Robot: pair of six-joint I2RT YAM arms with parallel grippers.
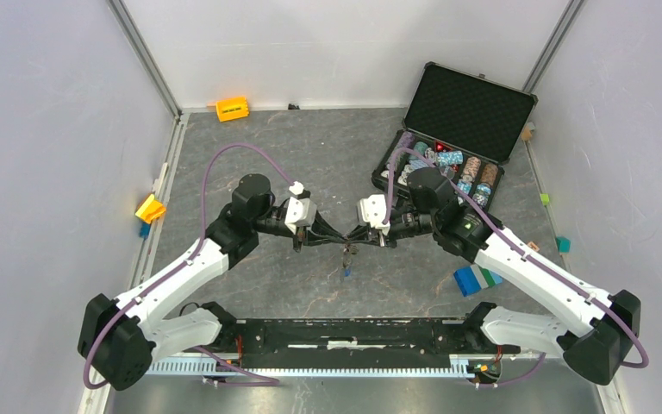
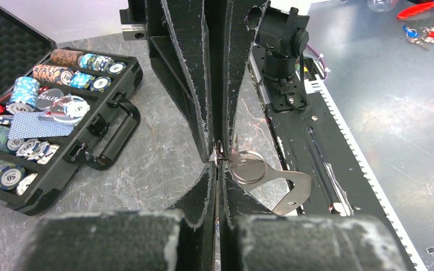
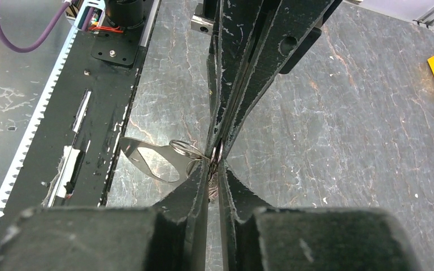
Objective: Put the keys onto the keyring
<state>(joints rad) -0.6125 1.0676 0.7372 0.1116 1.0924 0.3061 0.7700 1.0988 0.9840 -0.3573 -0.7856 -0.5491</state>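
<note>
My two grippers meet tip to tip above the middle of the table. The left gripper is shut on the wire ring of the keyring, whose flat metal piece sticks out sideways. The right gripper is shut to a narrow slit, pinching the same ring at its tips. I cannot identify a ridged bit of metal deeper between its fingers. The keyring's flat piece also shows in the right wrist view. A blue key dangles below the tips, under a small dark piece I cannot make out.
An open black case of poker chips stands at the back right. An orange block lies at the back, a yellow block at the left edge, and blue-green blocks near the right arm. The black base rail runs along the front.
</note>
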